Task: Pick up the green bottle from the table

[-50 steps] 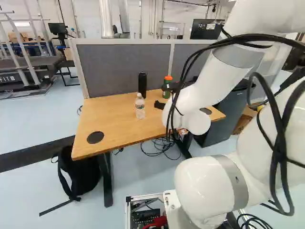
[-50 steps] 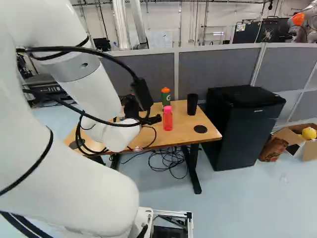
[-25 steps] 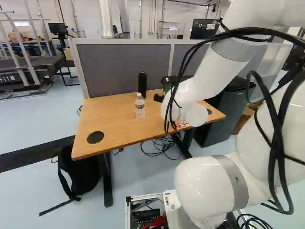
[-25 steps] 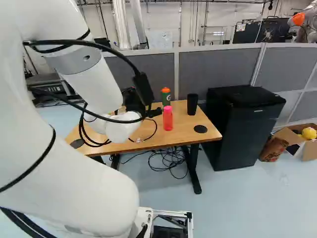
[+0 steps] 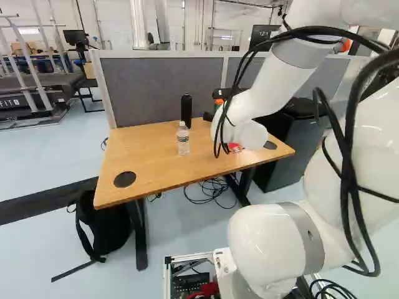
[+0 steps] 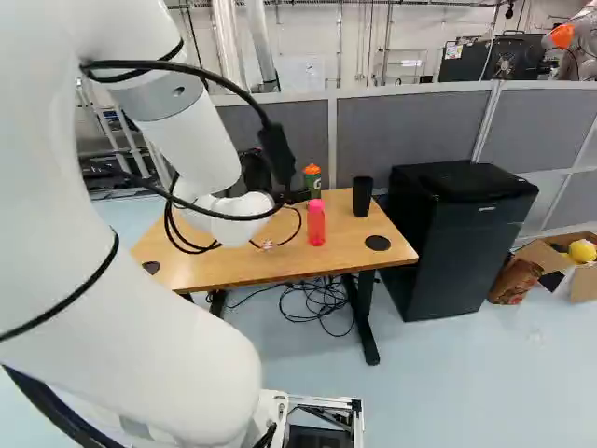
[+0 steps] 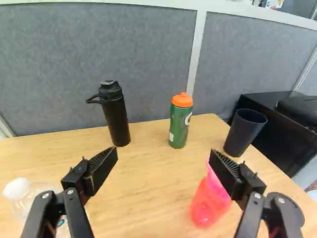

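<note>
Reaching out over the wooden table (image 5: 156, 168) with a white arm (image 5: 268, 84), probably raised to let the black gripper (image 7: 163, 163) clear the bottles nearer the base. Holding two fingers (image 7: 101, 168) well apart with nothing clamped between, a spread apparently meant to take in a bottle's full width. Showing a pink bottle (image 7: 210, 201) partly behind the finger nearer the black fridge (image 6: 457, 243), a likely snag on any descent too soon. Also showing a clear bottle (image 7: 19, 196) by the opposite finger, another reason to travel high for the first stretch.

Pointing, beyond both, toward the green bottle (image 7: 179, 124), upright under an orange cap near the table's rear edge and roughly in line with the gap between the fingertips. Likely calling for a run forward, then a lowering of the gripper to bring the fingers around the body rather than the cap. Flanked on the table by a black flask (image 7: 116, 119) on one side and a black cup (image 7: 242, 134) on the other, both set apart from the bottle, seemingly with room for a finger down each side. Backed by a grey partition (image 7: 99, 64), close enough to call for an early stop. Giving, farther off in the right base view, a glimpse of another robot (image 6: 562, 35), with no apparent part in the pickup.
</note>
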You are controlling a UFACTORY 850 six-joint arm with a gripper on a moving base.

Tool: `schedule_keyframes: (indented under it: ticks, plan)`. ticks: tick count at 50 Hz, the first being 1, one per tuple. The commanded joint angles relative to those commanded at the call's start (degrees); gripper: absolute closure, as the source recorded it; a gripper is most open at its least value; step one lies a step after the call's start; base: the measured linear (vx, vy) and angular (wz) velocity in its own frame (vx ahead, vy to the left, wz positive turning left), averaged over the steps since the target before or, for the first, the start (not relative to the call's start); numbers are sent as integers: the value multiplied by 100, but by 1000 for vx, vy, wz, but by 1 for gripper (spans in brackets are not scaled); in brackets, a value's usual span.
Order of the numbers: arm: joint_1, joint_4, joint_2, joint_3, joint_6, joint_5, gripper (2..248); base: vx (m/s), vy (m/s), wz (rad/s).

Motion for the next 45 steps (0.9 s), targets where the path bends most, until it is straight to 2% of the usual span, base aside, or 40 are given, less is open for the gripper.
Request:
schedule_keyframes:
  ticks: [19, 45]
  plan:
    - [-133, 0, -340, -592, 0, -402, 3, 0, 0, 0]
    - [-292, 0, -801, -1411, 0, -1170, 3, 0, 0, 0]
